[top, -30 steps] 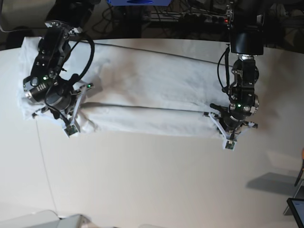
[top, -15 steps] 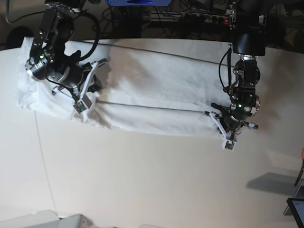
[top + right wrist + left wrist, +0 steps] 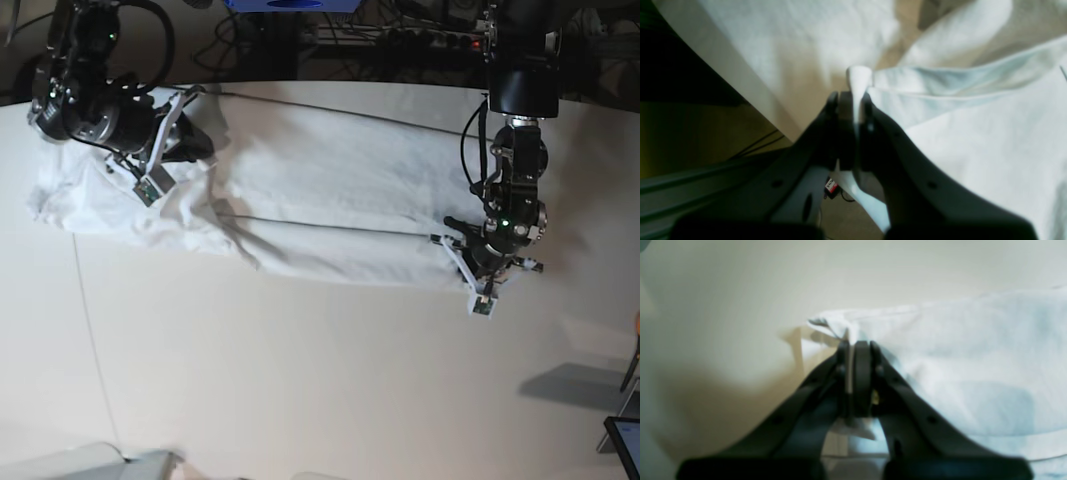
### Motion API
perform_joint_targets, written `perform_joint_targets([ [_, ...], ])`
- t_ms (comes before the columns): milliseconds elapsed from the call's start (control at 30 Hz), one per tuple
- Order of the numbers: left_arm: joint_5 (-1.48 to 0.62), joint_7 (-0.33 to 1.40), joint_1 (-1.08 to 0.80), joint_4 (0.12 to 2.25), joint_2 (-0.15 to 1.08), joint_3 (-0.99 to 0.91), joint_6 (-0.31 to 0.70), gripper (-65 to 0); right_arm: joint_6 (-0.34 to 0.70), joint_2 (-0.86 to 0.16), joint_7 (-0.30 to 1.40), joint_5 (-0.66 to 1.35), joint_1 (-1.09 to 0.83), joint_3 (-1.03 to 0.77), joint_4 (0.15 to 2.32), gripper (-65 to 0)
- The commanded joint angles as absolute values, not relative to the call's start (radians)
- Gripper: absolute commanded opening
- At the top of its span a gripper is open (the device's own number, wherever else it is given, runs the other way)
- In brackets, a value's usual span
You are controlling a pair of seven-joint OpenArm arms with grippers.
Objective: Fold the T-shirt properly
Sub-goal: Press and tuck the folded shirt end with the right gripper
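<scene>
Pale tabletop (image 3: 300,380) beneath wrinkled white T-shirt (image 3: 330,190)

A pale cream, smooth tabletop (image 3: 330,380) with a curved far edge fills most of the base view. Beyond that edge, in the dark background, lie tangled black cables (image 3: 400,40) and a blue object (image 3: 290,4) cut off by the top of the frame. A dark screen corner (image 3: 625,445) shows at the lower right, with a grey shadow (image 3: 570,385) beside it.
</scene>
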State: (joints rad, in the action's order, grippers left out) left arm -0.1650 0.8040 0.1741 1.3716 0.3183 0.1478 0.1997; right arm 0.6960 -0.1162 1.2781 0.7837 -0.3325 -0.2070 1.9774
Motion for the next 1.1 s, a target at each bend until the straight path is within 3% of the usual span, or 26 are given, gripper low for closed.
perform_joint_targets([
  [0, -0.168, 0.792, 0.194, 1.385, 0.328, 0.145, 0.2, -65.0, 0.698, -0.14, 1.248, 0.805, -0.329, -0.209, 1.991, -64.6],
  [333, -0.168, 0.792, 0.197, 1.392, 0.329, 0.145, 0.2, -65.0, 0.698, -0.216, 1.25, 0.805, -0.337, -0.203, 1.988, -64.6],
  [1067, -0.168, 0.794, 0.189, 1.438, 0.335, 0.145, 0.202, -65.0, 0.698, -0.214, 1.279, 0.759, -0.377, -0.2, 1.966, -64.1],
])
